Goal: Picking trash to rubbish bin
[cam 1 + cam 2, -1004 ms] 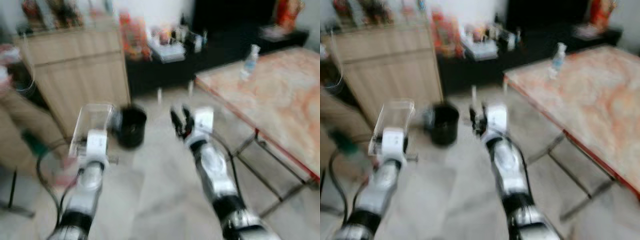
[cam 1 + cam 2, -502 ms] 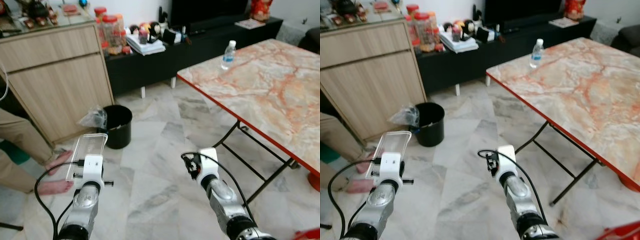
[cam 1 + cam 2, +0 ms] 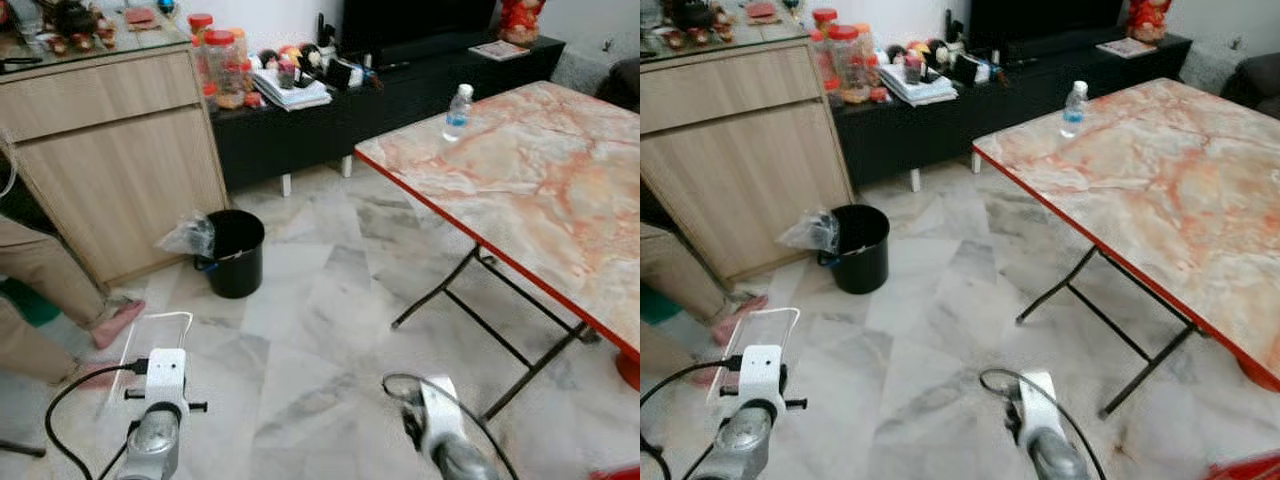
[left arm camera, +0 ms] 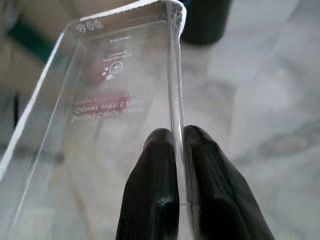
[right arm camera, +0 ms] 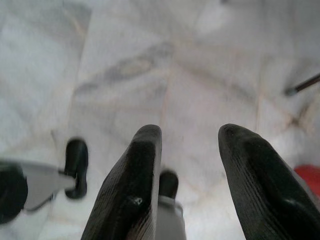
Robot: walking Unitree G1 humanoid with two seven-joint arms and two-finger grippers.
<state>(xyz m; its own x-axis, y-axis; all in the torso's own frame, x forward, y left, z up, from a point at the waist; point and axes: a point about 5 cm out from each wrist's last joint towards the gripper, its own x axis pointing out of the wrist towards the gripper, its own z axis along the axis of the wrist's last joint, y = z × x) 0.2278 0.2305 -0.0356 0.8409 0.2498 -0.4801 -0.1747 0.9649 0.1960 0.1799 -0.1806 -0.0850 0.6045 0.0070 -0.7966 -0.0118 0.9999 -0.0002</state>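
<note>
Carrying clear plastic box [image 4: 115, 95] pinched at its wall by left claw [image 4: 180, 145], low over floor. Right claw [image 5: 190, 150] spread, idle. Close on black bin [image 3: 235, 250] by cabinet [image 3: 110, 150]; release over rim.

Silver arms, white wrist blocks, looping black cables; left pincer [image 4: 179, 187], right pincer [image 5: 200, 185]: glossy black fingers.

Black bin [image 3: 859, 247] beside wooden cabinet [image 3: 740, 160]
</note>
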